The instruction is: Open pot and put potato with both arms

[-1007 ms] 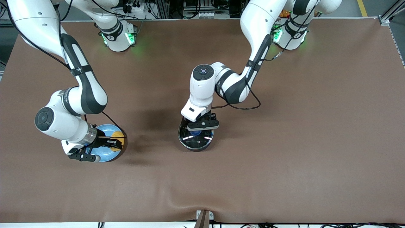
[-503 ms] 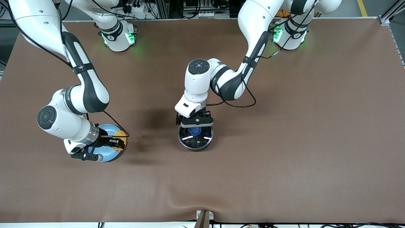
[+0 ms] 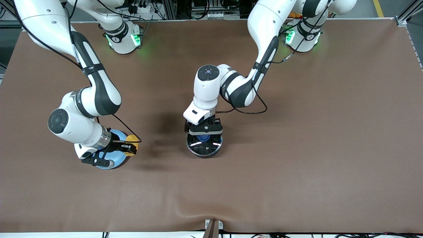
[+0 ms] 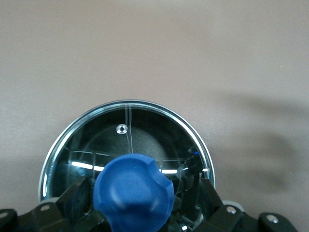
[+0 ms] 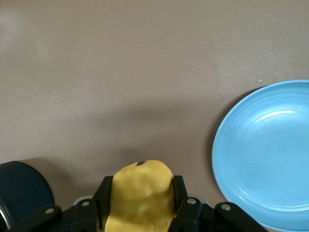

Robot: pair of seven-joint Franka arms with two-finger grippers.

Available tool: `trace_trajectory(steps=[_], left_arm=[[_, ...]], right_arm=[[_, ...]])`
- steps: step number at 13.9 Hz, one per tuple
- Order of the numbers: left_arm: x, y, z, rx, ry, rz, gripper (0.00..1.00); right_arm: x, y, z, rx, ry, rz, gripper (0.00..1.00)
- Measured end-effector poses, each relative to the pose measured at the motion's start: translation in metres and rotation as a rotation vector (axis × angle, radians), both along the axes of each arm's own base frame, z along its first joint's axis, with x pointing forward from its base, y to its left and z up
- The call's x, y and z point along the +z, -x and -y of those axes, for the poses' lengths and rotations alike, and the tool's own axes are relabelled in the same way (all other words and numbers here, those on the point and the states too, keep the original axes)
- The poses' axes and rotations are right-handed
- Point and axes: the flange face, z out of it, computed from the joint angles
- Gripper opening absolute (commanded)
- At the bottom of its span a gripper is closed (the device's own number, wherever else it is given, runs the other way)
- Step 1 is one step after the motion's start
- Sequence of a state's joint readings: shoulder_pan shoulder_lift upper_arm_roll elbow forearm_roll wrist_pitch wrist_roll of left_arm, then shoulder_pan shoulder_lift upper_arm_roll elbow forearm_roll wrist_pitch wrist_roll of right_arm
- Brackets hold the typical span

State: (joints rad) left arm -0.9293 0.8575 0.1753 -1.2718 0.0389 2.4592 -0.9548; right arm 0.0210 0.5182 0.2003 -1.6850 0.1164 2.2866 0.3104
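Your right claw is clamped on the potato: in the right wrist view its black fingers press the yellow lump from both sides, and the potato is lifted clear of the desk. In the front view that claw and the potato hang over the edge of the light-blue plate, on the side that faces the pot. The plate lies bare on the desk toward the right arm's end, and part of the right arm hides it from the front camera.

Your left claw is down at the lid's blue knob. In the left wrist view one finger stands on each side of the knob, wide open, and they have not closed on it. The glass lid sits on the pot, with its metal rim level all round and its small vent hole in plain sight. In the front view the left claw covers part of the knob and the farther part of the lid.

The pot stands near the middle of the desk, well apart from the plate and toward the left arm's end from it. The left arm reaches in to it from its base at the far edge of the desk.
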Motion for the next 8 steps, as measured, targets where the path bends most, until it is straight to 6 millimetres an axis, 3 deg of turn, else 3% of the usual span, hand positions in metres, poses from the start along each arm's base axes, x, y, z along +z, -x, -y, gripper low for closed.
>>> trace_trajectory(steps=[2, 3, 5, 7, 8], left_arm=[[-0.010, 0.000, 0.000, -0.008, -0.005, 0.000, 1.00], [-0.013, 0.000, 0.000, -0.022, -0.013, 0.000, 0.88], [-0.014, -0.001, -0.002, -0.049, -0.028, 0.006, 0.32], [-0.012, -0.003, -0.002, -0.059, -0.029, 0.014, 0.04], [-0.012, -0.003, -0.002, -0.061, -0.030, 0.014, 0.03]], right_arm=[[0.000, 0.002, -0.011, -0.013, -0.002, -0.005, 0.00], [0.001, 0.004, -0.016, -0.021, -0.003, -0.008, 0.00], [0.002, 0.006, -0.029, -0.041, -0.005, -0.014, 0.00], [0.005, 0.010, -0.043, -0.057, -0.008, -0.016, 0.00], [0.007, 0.011, -0.048, -0.062, -0.010, -0.017, 0.00]])
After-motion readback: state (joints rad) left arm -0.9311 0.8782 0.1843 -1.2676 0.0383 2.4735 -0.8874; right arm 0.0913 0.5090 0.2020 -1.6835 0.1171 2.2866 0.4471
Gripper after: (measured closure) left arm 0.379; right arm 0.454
